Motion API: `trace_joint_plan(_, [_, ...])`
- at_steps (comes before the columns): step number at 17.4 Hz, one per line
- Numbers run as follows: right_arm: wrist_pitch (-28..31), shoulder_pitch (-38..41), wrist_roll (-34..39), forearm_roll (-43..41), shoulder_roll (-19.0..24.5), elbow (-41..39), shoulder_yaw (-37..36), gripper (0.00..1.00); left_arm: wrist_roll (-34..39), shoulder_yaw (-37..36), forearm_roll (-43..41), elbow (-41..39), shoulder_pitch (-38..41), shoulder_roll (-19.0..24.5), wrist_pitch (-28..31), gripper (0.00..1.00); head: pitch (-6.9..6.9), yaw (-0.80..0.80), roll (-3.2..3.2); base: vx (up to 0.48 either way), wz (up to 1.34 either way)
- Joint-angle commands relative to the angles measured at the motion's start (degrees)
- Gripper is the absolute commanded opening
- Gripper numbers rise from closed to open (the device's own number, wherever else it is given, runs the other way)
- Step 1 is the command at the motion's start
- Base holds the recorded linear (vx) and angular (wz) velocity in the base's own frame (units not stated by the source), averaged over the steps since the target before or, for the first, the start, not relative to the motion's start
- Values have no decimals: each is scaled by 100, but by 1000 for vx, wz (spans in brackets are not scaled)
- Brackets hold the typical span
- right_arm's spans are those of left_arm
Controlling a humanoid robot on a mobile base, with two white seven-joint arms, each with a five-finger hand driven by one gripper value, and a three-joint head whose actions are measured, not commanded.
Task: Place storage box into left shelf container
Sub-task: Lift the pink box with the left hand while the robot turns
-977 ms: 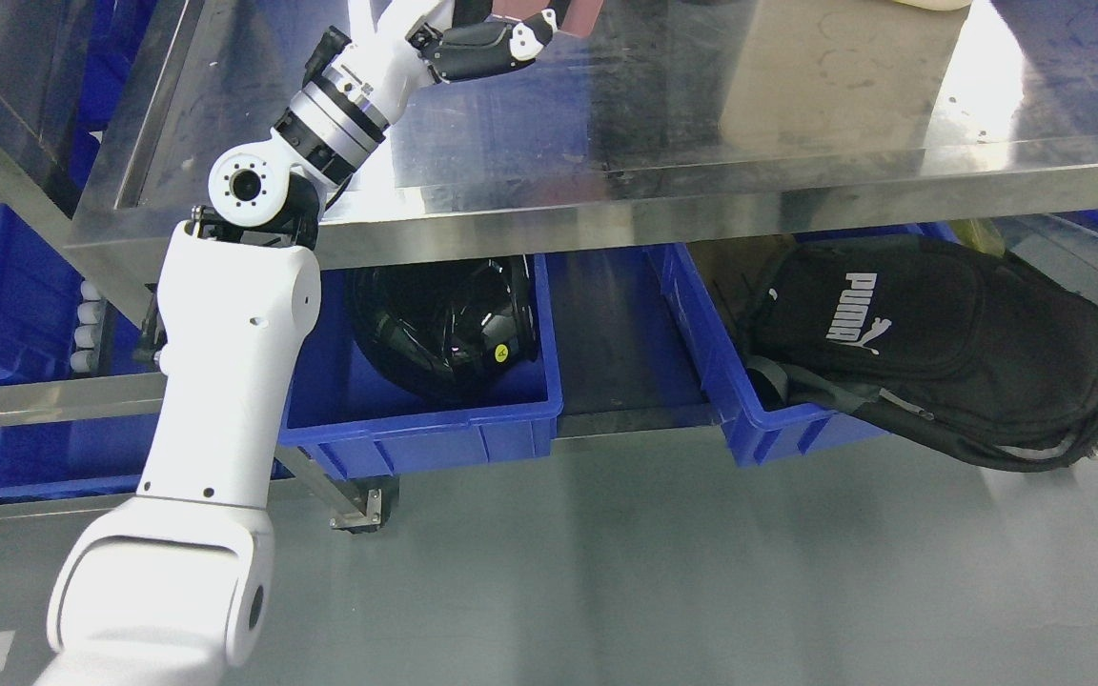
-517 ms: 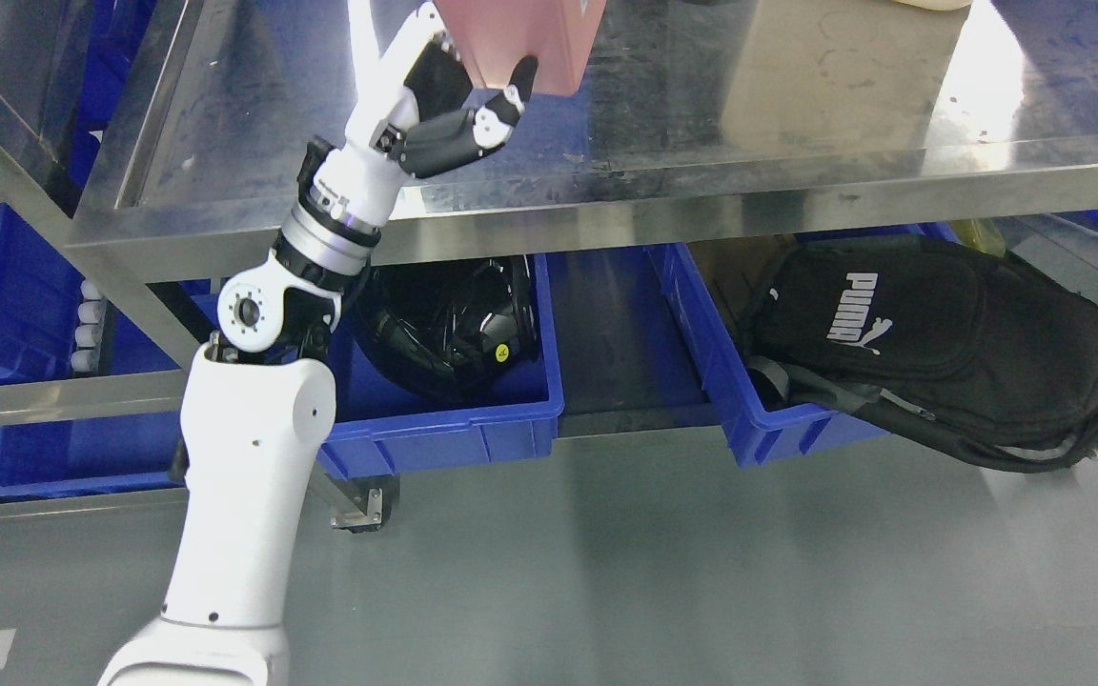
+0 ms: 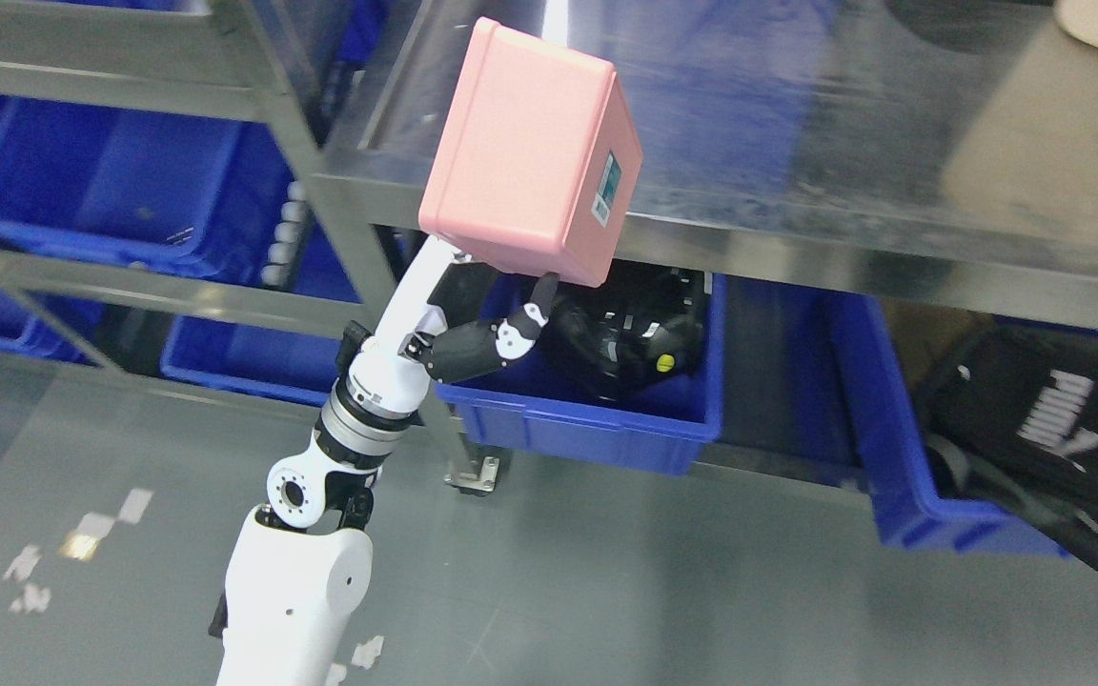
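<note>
A pink storage box (image 3: 525, 152) with a small label on its side hangs tilted in the air in front of the steel table's edge (image 3: 797, 257). My left hand (image 3: 477, 319) grips it from below, with one black finger (image 3: 535, 310) pressed against its lower edge. The left arm rises from the bottom of the picture. To the left stands a metal shelf (image 3: 130, 281) holding blue containers (image 3: 91, 186); the upper one looks empty apart from a small speck. The right arm does not show.
Under the table, a blue bin (image 3: 606, 419) holds a black helmet (image 3: 630, 333). Another blue bin (image 3: 902, 457) at the right carries a black backpack (image 3: 1054, 429). A shelf post (image 3: 339, 219) stands between the box and the left containers. Grey floor lies below.
The camera has swung left and tilted, bringing the left shelf into view. The hand has drawn the pink box off the tabletop toward me, so it now hangs in front of the table's edge.
</note>
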Motion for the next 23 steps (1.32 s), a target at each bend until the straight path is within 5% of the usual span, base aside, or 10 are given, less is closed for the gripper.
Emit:
trace_joint_plan(1, [0, 53, 2, 9, -100, -100, -26, 100, -4, -607, 36, -677, 471, 100, -155, 0, 0, 0, 0, 105, 1095])
trace_joint_plan(15, [0, 53, 2, 9, -100, -100, -26, 100, 23, -477, 27, -677, 823, 100, -304, 1, 4, 0, 0, 229, 1418])
trace_joint_plan(23, [0, 53, 2, 9, -100, -100, -26, 100, 31, -476, 27, -677, 859, 100, -304, 1, 4, 0, 0, 332, 615])
